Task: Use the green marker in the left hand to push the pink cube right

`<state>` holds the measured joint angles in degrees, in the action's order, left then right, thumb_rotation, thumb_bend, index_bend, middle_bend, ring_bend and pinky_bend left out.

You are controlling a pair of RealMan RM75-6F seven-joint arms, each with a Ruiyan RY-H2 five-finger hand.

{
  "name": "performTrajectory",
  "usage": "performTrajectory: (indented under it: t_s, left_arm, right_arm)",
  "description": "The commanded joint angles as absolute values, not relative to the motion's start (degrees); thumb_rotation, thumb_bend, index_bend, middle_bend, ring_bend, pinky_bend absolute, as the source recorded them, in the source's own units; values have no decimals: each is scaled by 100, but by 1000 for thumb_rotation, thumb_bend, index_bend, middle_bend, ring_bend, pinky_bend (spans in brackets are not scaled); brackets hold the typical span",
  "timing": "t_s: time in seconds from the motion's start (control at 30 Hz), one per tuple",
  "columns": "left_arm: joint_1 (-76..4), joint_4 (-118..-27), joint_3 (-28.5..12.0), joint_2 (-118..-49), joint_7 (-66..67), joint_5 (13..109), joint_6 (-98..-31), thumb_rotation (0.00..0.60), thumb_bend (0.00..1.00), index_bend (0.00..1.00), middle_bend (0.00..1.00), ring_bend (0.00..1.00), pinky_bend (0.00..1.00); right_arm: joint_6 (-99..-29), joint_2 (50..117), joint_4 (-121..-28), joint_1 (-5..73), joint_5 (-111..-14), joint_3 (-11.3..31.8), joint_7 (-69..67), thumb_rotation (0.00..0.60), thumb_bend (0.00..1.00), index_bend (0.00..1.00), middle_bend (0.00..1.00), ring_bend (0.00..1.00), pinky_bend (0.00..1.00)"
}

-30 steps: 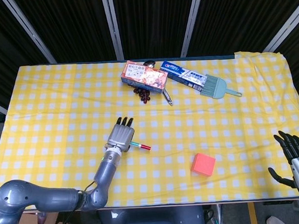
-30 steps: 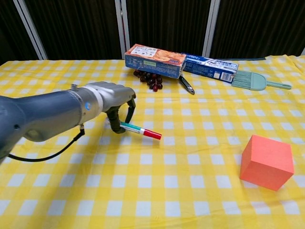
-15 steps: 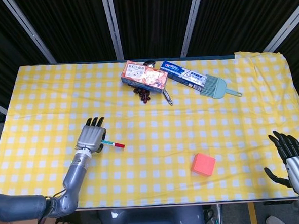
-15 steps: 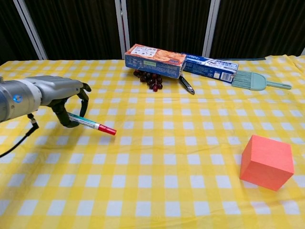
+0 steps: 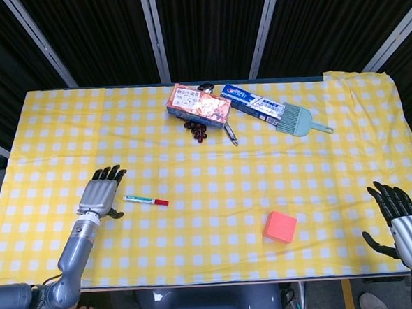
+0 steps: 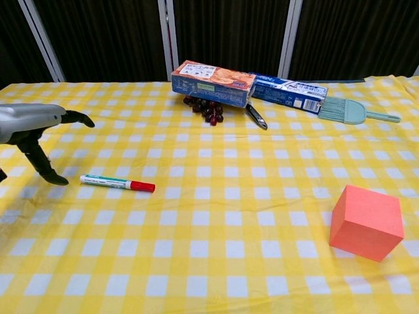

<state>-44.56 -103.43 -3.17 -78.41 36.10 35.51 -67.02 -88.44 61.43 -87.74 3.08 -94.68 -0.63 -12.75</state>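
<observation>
Head view shows the green marker (image 5: 145, 199) lying loose on the cloth just right of my left hand (image 5: 100, 199), whose fingers are spread and empty. I judge the pink cube (image 5: 280, 227), well apart rightward, unpushed; regrasping remains.

no print is sharp enough to read. the orange and blue box (image 6: 213, 83) at the back of the desk carries a small pale label on its front face and lettering on top, both blurred. the blue and white toothpaste carton (image 6: 289, 92) beside it shows a white brand word along its long side, too small to make out. the marker (image 6: 117, 182) has a faint dark line of print on its white barrel, illegible.
</observation>
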Motion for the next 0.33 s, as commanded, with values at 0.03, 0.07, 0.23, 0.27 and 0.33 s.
performTrajectory:
  t_s: [0.03, 0.07, 0.23, 0.27, 0.33]
  left_arm:
    - [-3890, -10740, -1, -7404, 3015, 4489, -7190, 600, 113, 8, 0, 0, 0]
    - [-3701, -10779, 170, -7274, 2857, 4897, -7363, 600, 112, 4, 0, 0, 0]
    - [-2884, -10692, 750, -6927, 2008, 6371, -8166, 600, 106, 0, 0, 0, 0]
    - [-2689, -10649, 856, -6875, 1774, 6628, -8352, 600, 105, 0, 0, 0, 0]
    - [-2384, -10556, 1054, -6779, 1461, 7006, -8619, 600, 104, 0, 0, 0, 0]
  right_arm:
    - [-8834, 6145, -8762, 308, -9469, -70, -1237, 600, 341, 0, 0, 0, 45]
    - [-8818, 6144, -8759, 306, -9465, -78, -1195, 600, 342, 0, 0, 0, 45]
    - [-8768, 6148, -8794, 305, -9465, -103, -949, 600, 342, 0, 0, 0, 45]
    - [-8762, 6154, -8803, 307, -9461, -98, -888, 600, 343, 0, 0, 0, 45]
    - [-8759, 6171, -8812, 311, -9465, -95, -797, 600, 342, 0, 0, 0, 45]
